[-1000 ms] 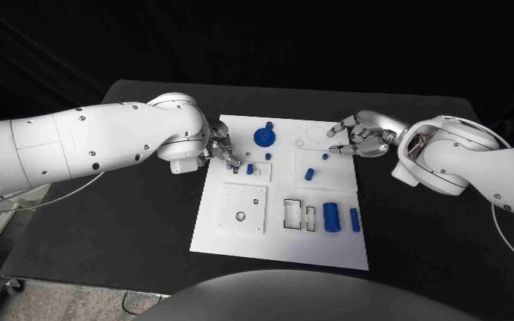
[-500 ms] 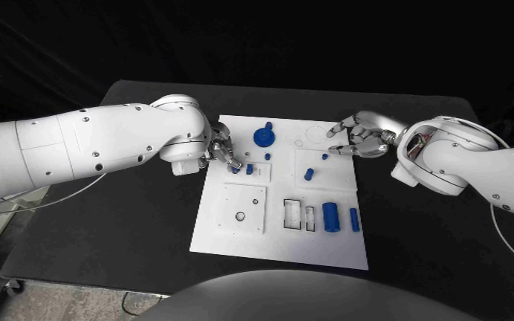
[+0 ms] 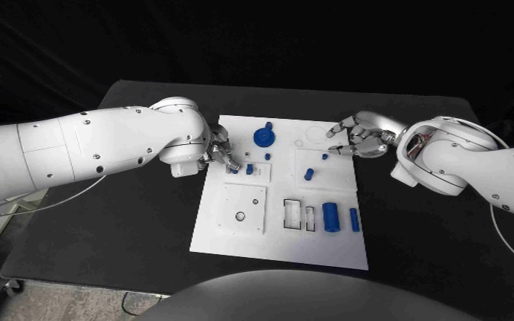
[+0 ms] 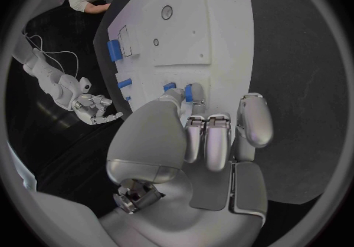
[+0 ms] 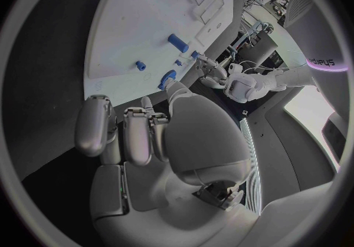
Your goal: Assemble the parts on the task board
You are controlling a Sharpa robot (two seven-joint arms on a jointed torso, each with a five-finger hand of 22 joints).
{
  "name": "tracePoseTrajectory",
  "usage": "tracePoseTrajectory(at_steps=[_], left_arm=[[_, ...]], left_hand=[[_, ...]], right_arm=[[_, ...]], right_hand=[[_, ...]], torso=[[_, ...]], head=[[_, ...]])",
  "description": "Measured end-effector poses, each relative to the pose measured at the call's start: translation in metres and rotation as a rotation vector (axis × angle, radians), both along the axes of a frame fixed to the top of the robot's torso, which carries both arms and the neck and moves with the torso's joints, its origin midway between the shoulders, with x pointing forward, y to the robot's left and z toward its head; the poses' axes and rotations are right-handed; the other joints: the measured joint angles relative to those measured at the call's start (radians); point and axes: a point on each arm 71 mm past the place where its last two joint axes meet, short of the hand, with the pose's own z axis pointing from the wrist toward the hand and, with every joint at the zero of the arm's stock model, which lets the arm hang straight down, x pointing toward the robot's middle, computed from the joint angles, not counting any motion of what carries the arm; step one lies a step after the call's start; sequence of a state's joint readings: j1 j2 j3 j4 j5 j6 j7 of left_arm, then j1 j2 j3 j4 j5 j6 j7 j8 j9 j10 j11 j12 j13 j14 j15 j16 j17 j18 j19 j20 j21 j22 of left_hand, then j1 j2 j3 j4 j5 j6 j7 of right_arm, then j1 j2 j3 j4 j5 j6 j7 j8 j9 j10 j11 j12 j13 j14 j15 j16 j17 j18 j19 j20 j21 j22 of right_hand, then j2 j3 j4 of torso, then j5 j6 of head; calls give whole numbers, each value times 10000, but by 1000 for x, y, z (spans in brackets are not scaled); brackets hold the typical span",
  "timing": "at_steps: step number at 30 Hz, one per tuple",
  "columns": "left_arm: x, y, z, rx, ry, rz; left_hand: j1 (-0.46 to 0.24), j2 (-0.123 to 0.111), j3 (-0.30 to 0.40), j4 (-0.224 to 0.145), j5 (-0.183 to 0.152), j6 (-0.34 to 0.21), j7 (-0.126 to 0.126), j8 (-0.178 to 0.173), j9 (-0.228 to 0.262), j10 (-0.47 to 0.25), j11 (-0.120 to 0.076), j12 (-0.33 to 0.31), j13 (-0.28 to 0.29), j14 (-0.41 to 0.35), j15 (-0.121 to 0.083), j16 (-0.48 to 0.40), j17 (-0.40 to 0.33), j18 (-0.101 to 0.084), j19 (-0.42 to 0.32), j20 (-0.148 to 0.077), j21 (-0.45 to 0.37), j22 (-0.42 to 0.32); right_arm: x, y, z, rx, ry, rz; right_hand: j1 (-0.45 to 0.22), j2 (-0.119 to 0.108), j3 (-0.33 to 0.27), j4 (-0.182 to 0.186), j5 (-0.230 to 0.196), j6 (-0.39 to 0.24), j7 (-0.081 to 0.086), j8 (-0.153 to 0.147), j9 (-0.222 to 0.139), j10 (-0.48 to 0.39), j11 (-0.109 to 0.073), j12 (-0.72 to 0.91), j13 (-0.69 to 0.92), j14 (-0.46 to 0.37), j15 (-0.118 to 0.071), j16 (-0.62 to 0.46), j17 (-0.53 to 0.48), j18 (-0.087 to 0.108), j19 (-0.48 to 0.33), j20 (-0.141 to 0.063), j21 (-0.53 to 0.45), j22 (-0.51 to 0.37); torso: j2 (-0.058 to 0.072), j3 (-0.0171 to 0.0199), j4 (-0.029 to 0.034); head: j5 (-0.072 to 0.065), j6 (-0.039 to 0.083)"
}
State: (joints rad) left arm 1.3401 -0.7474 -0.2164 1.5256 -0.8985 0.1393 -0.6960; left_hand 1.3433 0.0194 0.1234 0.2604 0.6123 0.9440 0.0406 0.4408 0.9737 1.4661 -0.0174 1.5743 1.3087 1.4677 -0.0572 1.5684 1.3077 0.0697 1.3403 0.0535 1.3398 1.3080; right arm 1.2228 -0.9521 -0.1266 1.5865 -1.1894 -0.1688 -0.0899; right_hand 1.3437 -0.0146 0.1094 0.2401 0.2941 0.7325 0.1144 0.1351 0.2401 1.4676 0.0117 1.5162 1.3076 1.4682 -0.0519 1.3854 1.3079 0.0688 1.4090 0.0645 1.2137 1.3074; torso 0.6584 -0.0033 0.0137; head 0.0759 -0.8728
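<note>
From the head camera I see the white task board (image 3: pixel 281 250) lying in the middle of the black table (image 3: pixel 128 224), its long side running away from the robot.

My left hand (image 3: pixel 222 151) sits at the board's 9 o'clock edge, toward the far half. Its fingers (image 3: pixel 229 160) are curled down together over a small blue peg (image 3: pixel 249 168) that stands in a raised oblong plate there. In the left wrist view the fingertips reach the blue peg (image 4: pixel 194 92) and a second blue piece (image 4: pixel 170 86) just beside it. I cannot tell whether they pinch either piece or only touch it.

My right hand (image 3: pixel 356 137) hovers at the board's far right corner, around 2 o'clock. Its fingers are loosely bent and a little apart, with nothing in them that I can see. The right wrist view shows the same: curled fingers (image 5: pixel 137 131) above the board's edge, no part between them.

On the board itself, a blue round knob-like part (image 3: pixel 264 137) sits at 12 o'clock. A short blue cylinder (image 3: pixel 310 174) lies right of centre, with a tiny blue peg (image 3: pixel 325 157) just beyond it. Toward 5 o'clock a thick blue cylinder (image 3: pixel 331 217) and a thinner blue bar (image 3: pixel 354 219) lie side by side, next to two empty rectangular slots (image 3: pixel 293 214). A square plate with holes (image 3: pixel 243 208) occupies 7 o'clock.
</note>
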Motion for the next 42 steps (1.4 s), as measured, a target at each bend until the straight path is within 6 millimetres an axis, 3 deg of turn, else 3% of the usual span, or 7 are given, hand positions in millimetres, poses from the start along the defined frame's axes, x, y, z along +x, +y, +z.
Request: tracePoseTrajectory(at_steps=[25,26,31,32,34,37,42], left_arm=[[2,1,0,132,-124,-41],[2,1,0,137,-124,-50],[2,1,0,185,-116,-75],[2,1,-1,194,-110,-83],[2,1,-1,211,-87,-110],[2,0,-2,227,-57,-141],[2,1,-2,252,-32,-154]], left_hand=[[78,-79,321,16,-161,31,6,-22,24,0,0,0,0,0,0,0,-2,1,0,0,-38,-3],[86,-96,396,20,-298,34,9,-22,31,0,0,0,0,0,0,0,-2,0,-1,0,-69,-3],[-265,-288,550,88,-1944,49,21,-19,67,0,0,0,1,0,0,0,-3,0,0,0,-94,-3],[-467,-274,471,166,-2384,51,17,-14,73,0,0,0,1,0,0,0,-3,0,0,0,-133,-3],[-1222,-207,131,266,-3724,146,-27,-70,42,0,0,0,1,0,0,0,-2,2,0,0,-133,-3],[-2106,-169,-356,282,-4905,207,43,-97,-3,0,0,0,1,0,0,0,-3,1,-23,23,-175,-4],[-3047,-145,-1046,316,-5556,211,81,-115,-4,3,71,0,1,-36,36,0,-3,1,-2,73,-233,-4]], right_arm=[[0,0,-1,-2,20,0],[0,0,-1,-3,21,1],[0,0,-1,-7,28,-1],[0,0,-1,-8,29,-2],[0,0,-1,-10,31,-3],[0,0,-1,-12,34,-4],[0,0,-1,-15,39,-5]], right_hand=[[1,2,1,-1,43,36,36,0,-12,0,0,-35,0,0,0,0,-3,0,0,0,0,6],[2,2,19,-19,43,36,36,0,-19,0,0,-35,0,0,0,0,-4,0,0,0,0,6],[53,53,42,-42,79,36,36,0,-23,0,0,-34,4,0,0,0,-4,0,0,0,0,6],[53,53,42,-42,79,36,35,0,-23,0,0,-34,4,0,0,0,-4,0,0,0,0,5],[53,53,42,-42,79,48,23,0,-23,0,0,-34,4,0,0,0,-4,0,0,0,-46,5],[53,53,71,-71,79,67,4,0,-34,0,0,-34,4,0,0,0,-4,0,0,0,-46,5],[53,53,98,-98,121,67,4,0,-35,0,0,-34,4,0,0,-23,-5,0,0,0,-46,4]], torso=[[8,0,-2],[8,0,-2],[8,0,-3],[7,0,-3],[7,0,-4],[7,0,-4],[5,0,-4]], head=[[40,0],[44,0],[52,0],[53,0],[54,0],[55,0],[55,0]])
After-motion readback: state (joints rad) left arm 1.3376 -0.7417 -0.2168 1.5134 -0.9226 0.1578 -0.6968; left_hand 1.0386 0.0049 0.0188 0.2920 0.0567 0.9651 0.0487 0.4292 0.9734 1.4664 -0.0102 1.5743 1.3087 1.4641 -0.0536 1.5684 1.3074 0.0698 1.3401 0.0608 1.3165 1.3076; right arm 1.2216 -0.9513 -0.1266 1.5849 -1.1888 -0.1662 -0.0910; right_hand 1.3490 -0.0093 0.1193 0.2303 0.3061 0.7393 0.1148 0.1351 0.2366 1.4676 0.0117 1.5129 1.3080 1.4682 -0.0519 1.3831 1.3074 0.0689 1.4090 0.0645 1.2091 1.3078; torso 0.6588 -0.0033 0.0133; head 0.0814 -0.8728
